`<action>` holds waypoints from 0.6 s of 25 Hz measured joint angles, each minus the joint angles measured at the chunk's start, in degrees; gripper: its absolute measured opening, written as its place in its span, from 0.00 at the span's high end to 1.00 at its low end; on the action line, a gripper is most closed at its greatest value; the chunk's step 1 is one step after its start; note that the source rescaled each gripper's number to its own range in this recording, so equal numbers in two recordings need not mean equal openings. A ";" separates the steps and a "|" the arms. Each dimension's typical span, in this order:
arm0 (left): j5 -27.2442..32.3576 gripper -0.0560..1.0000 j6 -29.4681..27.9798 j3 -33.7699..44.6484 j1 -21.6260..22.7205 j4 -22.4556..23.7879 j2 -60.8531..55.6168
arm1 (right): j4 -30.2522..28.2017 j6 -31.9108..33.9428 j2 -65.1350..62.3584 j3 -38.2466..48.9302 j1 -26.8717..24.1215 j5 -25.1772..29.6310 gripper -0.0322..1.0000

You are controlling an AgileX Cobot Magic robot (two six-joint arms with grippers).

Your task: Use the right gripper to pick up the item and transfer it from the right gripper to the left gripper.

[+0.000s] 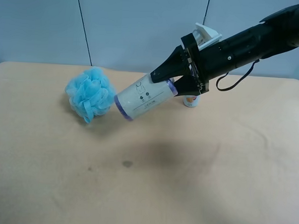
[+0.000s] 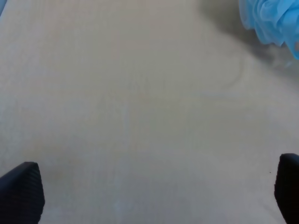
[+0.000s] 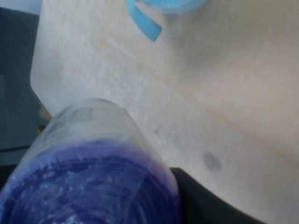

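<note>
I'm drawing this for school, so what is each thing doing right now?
Roll: tilted, held off the table.
Right gripper: shut on the roll.
Left gripper: open, empty.
Pouf: resting on the table.
Small bottle: upright behind the right gripper, partly hidden.

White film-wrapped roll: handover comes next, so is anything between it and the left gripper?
Nothing visible. The black left gripper, jaws open, faces only bare beige table; the fluffy light-blue bath pouf sits off to one side.

It looks like a lab test bench: a plain beige table (image 1: 211,184) before grey-blue wall panels (image 1: 138,27).
</note>
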 joint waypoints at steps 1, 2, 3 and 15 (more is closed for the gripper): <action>0.00 0.00 0.00 0.00 0.00 0.00 0.00 | 0.13 0.00 0.07 0.00 0.00 0.00 0.96; 0.00 0.00 0.00 0.00 0.00 0.00 0.00 | 0.35 0.00 0.07 0.00 0.00 0.00 0.96; -0.07 0.00 0.00 0.00 0.00 0.00 0.00 | 0.60 0.00 0.07 0.00 0.00 0.00 0.96; -2.22 0.00 0.56 -0.43 0.00 -8.21 12.66 | 1.33 0.00 0.07 0.00 0.00 0.00 0.96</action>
